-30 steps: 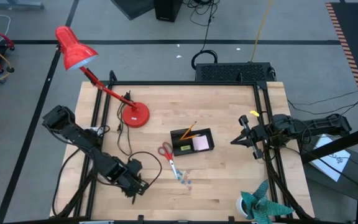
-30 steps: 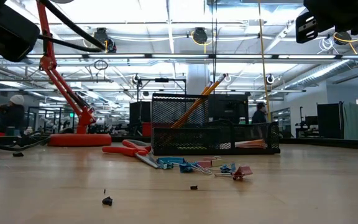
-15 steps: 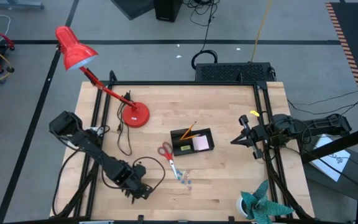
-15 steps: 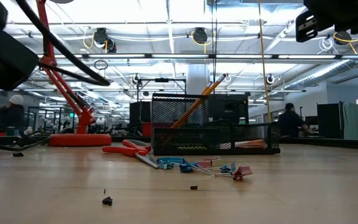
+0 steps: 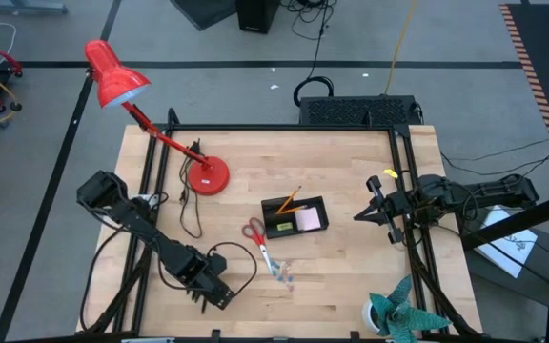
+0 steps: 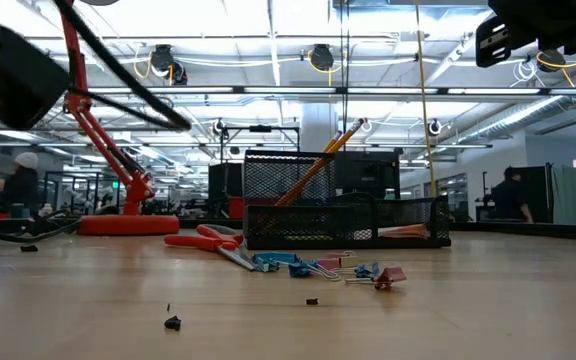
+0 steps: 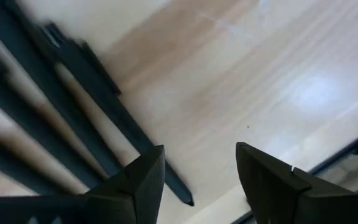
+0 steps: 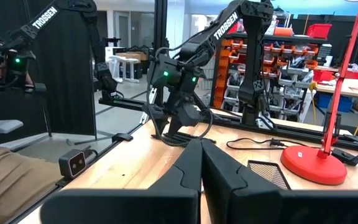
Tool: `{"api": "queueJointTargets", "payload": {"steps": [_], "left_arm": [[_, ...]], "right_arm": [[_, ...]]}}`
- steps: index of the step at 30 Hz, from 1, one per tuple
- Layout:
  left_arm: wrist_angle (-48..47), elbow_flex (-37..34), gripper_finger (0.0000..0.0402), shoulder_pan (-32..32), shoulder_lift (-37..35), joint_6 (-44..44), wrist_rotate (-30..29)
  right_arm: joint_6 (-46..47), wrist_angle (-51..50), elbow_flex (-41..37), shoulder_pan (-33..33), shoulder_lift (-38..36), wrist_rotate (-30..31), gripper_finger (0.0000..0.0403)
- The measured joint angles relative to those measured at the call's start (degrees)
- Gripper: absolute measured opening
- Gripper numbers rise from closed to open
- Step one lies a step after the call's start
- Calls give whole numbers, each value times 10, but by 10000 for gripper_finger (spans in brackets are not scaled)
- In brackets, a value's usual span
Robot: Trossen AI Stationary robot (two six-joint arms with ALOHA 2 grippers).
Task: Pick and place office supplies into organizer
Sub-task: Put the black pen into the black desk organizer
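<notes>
The black mesh organizer [image 5: 295, 217] stands mid-table with orange pencils [image 5: 289, 200] leaning in it and a pink note pad [image 5: 308, 220] inside. Red-handled scissors [image 5: 256, 238] and bluish clips [image 5: 282, 273] lie on the wood just near-left of it. My left gripper [image 5: 215, 297] points steeply down near the table's near-left part, open [image 7: 201, 180]. A dark pen [image 7: 129, 127] lies flat on the table beneath it, its tip by one finger; I cannot tell whether they touch. My right gripper [image 5: 360, 215] waits shut and level above the table's right side.
A red desk lamp's base [image 5: 205, 176] and its cable [image 5: 193, 214] sit at the far left. A teal leafy object [image 5: 400, 314] is at the near right corner. Black frame rails [image 5: 146, 238] run along the left edge. Small dark bits [image 6: 172, 322] lie on the wood.
My left gripper has shifted a little toward the table's near edge and right, sinking slightly and tipping more steeply downward. Everything on the table has stayed where it was.
</notes>
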Motion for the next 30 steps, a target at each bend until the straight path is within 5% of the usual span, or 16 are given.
{"api": "queueJointTargets", "payload": {"steps": [7, 30], "left_arm": [[-100, 52, 205, 12, 0, 24, -18], [-117, 52, 204, -5, 43, 1, 1]], "right_arm": [[2, 0, 0, 0, 0, 0, 0], [2, 0, 0, 0, 0, 0, 0]]}}
